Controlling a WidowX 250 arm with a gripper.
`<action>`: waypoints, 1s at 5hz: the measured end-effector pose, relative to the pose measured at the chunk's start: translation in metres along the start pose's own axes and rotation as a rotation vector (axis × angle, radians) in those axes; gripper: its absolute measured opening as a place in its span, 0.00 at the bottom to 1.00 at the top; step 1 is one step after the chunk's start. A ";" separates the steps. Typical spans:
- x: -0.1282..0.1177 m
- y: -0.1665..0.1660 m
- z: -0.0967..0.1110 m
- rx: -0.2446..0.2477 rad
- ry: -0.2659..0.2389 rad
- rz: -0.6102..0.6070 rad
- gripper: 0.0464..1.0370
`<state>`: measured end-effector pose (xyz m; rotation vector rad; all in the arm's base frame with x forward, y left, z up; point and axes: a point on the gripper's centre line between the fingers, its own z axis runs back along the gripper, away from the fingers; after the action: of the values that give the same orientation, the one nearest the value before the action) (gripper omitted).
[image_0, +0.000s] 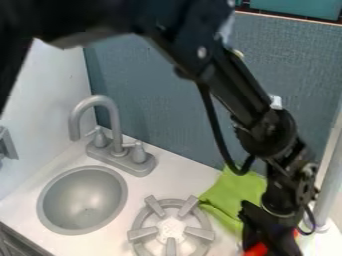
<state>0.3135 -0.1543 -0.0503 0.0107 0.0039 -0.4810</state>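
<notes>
At the lower right hangs the black gripper (270, 227), low over the counter beside the stove burner. A red-orange thing (256, 249) shows at the gripper's lower end, partly hidden by it, with a bit of red also at its right side. Whether the gripper holds this thing or is only in front of it, I cannot tell. Just left of the gripper a crumpled green cloth (230, 198) lies on the counter, its right part covered by the arm.
The grey burner (171, 229) stands at the bottom centre. Left of it are a round grey sink (83, 201) and a faucet (113, 127) with two knobs. A blue-grey wall (160, 95) rises behind the white counter (157, 182); a grey post (331, 175) stands at the right edge.
</notes>
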 end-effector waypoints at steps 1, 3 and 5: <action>0.004 -0.006 -0.021 -0.031 0.050 0.009 0.52; 0.016 -0.017 -0.035 -0.100 0.067 0.067 0.52; 0.016 -0.019 -0.037 -0.077 0.080 0.122 0.88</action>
<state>0.3187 -0.1782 -0.0877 -0.0447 0.0999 -0.3576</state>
